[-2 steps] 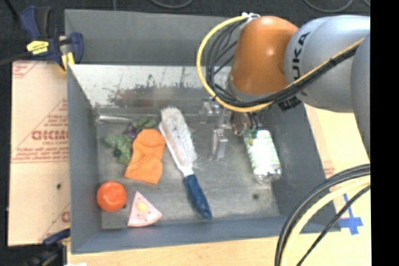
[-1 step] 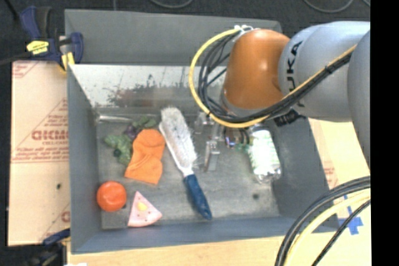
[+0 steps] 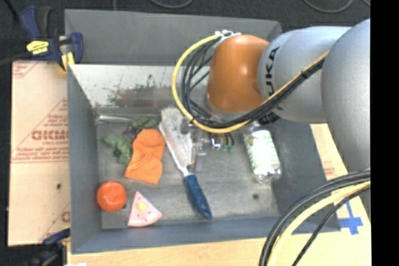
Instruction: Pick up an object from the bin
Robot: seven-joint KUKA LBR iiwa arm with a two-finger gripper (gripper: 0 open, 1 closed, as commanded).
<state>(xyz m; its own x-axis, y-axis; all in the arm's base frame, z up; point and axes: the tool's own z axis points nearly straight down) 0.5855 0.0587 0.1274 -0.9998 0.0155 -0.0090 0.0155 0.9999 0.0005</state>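
I am positioning my gripper (image 3: 202,145), jaw state not discernible, over the blue-handled brush (image 3: 197,195); an off-centre grip is risking the long handle pivoting free.

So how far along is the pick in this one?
Nothing looks lifted: the blue-handled brush, orange cloth and clear bottle all lie on the floor of the bin. In hand: the gripper sits low over the brush's white bristle end, mid-bin. Whether it grips is hidden. Left: a secure grasp and the lift out.
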